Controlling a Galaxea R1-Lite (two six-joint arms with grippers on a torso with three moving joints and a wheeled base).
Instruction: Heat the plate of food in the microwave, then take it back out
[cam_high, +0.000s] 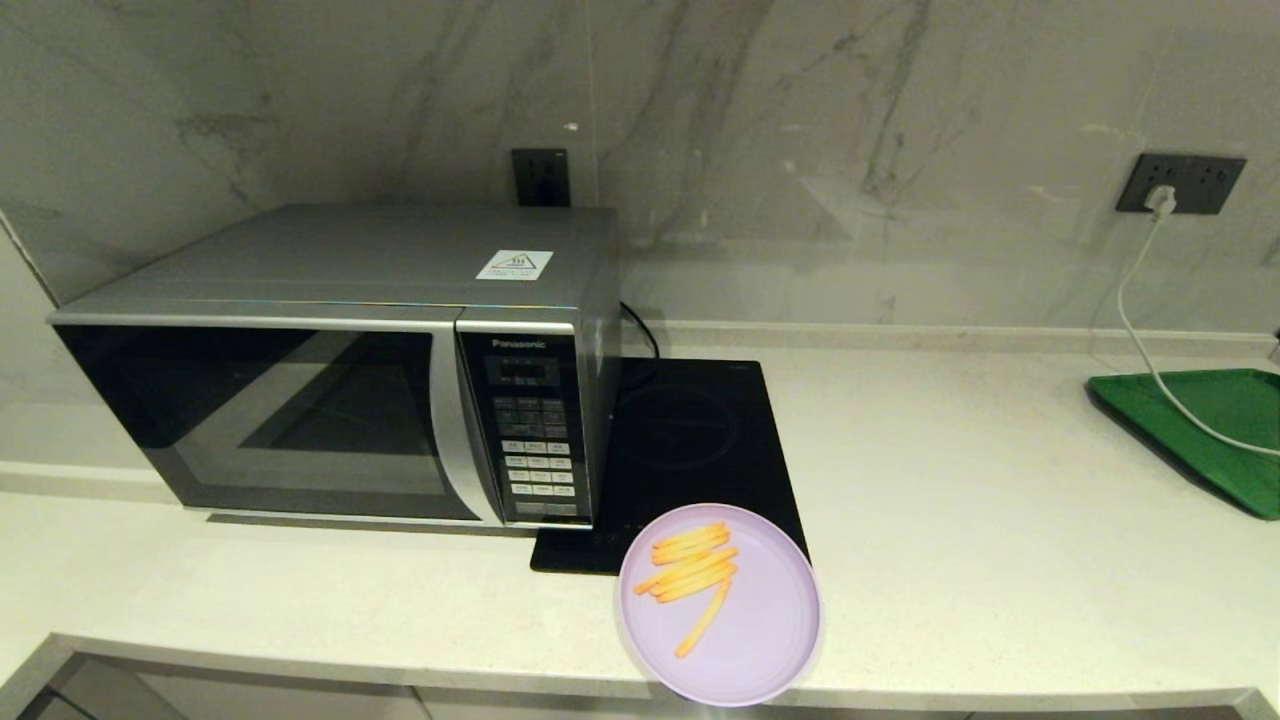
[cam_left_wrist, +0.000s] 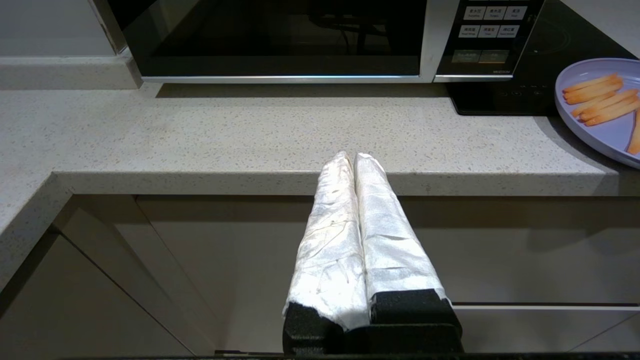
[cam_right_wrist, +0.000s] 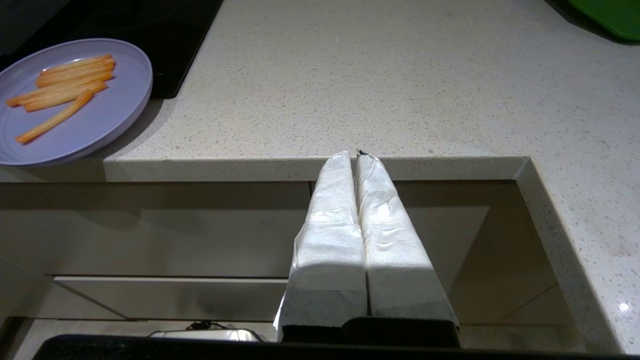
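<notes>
The lilac plate of food (cam_high: 720, 604) with several orange fries (cam_high: 692, 570) sits at the counter's front edge, partly on the black hob and overhanging the edge a little. The silver-grey microwave (cam_high: 340, 370) stands to its left with the dark glass door closed. Neither arm shows in the head view. My left gripper (cam_left_wrist: 353, 157) is shut and empty, held above and in front of the counter edge, with the plate (cam_left_wrist: 602, 107) off to one side. My right gripper (cam_right_wrist: 354, 155) is likewise shut and empty at the counter edge, apart from the plate (cam_right_wrist: 75, 100).
A flat black induction hob (cam_high: 690, 450) lies right of the microwave. A green tray (cam_high: 1215, 425) sits at the far right with a white cable (cam_high: 1150, 340) running over it from a wall socket. Cabinet fronts (cam_left_wrist: 250, 260) lie below the counter.
</notes>
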